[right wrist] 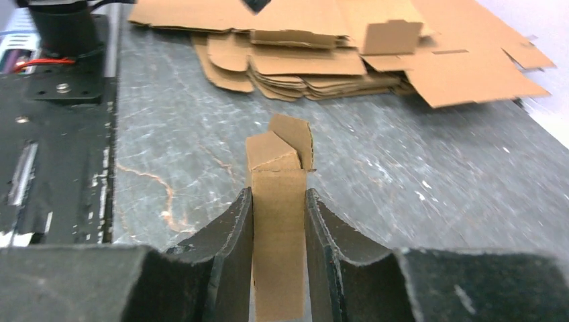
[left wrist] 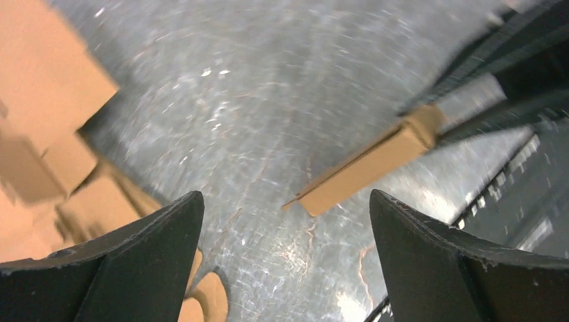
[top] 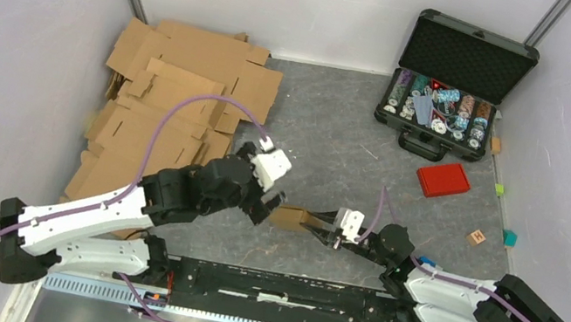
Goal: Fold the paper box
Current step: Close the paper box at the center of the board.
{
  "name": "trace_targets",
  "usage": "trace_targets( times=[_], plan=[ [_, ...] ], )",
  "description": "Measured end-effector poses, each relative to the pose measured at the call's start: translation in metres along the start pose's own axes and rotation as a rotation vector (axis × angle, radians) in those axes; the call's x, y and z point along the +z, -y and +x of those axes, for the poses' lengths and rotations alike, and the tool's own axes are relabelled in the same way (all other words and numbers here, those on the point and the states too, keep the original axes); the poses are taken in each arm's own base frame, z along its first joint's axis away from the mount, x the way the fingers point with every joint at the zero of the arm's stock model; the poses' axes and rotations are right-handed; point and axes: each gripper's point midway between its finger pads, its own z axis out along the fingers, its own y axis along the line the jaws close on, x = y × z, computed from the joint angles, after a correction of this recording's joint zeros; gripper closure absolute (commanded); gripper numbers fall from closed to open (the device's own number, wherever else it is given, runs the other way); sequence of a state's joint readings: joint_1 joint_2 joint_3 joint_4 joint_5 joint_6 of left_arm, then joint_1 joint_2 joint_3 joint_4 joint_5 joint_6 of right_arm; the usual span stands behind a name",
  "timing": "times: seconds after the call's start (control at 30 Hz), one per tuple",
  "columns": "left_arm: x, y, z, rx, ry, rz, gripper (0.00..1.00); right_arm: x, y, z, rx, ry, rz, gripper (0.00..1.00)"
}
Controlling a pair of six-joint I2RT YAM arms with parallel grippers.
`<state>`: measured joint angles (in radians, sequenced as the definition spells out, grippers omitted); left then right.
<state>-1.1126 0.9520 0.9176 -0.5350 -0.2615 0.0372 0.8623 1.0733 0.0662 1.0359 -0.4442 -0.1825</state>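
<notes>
A: Top external view, left to right: what's listed?
B: One pile of flat brown cardboard sheets (top: 178, 98), uncountable. One left gripper (left wrist: 285, 194), fingers wide apart, empty.
A: And the box?
B: One small brown cardboard paper box (top: 290, 217), mid-table, clamped by one right gripper (right wrist: 278, 193). One open black case (top: 459, 63); one red rectangular lid (top: 444, 179).

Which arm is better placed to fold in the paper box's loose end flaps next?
Left, most likely. The right gripper is shut on the paper box, steadying it with its loose flaps pointing toward the left gripper, which hangs open and empty just off that end.
</notes>
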Motion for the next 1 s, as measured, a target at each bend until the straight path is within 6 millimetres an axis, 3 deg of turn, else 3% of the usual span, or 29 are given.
trace_targets(
  times=[0.2, 0.33, 0.63, 0.87, 1.0],
  plan=[
    [0.003, -0.061, 0.016, -0.352, 0.008, -0.262, 0.00, -0.007, 0.027, 0.008, 0.050, -0.008, 0.184, 1.00],
    [0.013, -0.083, 0.040, -0.534, 0.013, -0.333, 0.00, -0.007, 0.043, 0.013, 0.080, -0.008, 0.284, 1.00],
    [0.047, -0.089, 0.093, -0.831, 0.008, -0.277, 0.00, -0.003, 0.056, 0.033, 0.134, -0.024, 0.368, 1.00],
    [0.084, -0.081, 0.090, -0.927, 0.036, -0.131, 0.00, 0.002, 0.052, 0.056, 0.161, -0.093, 0.356, 1.00],
    [0.094, -0.078, 0.082, -0.921, 0.062, -0.078, 0.01, 0.004, 0.051, 0.062, 0.165, -0.111, 0.353, 1.00]
  ],
)
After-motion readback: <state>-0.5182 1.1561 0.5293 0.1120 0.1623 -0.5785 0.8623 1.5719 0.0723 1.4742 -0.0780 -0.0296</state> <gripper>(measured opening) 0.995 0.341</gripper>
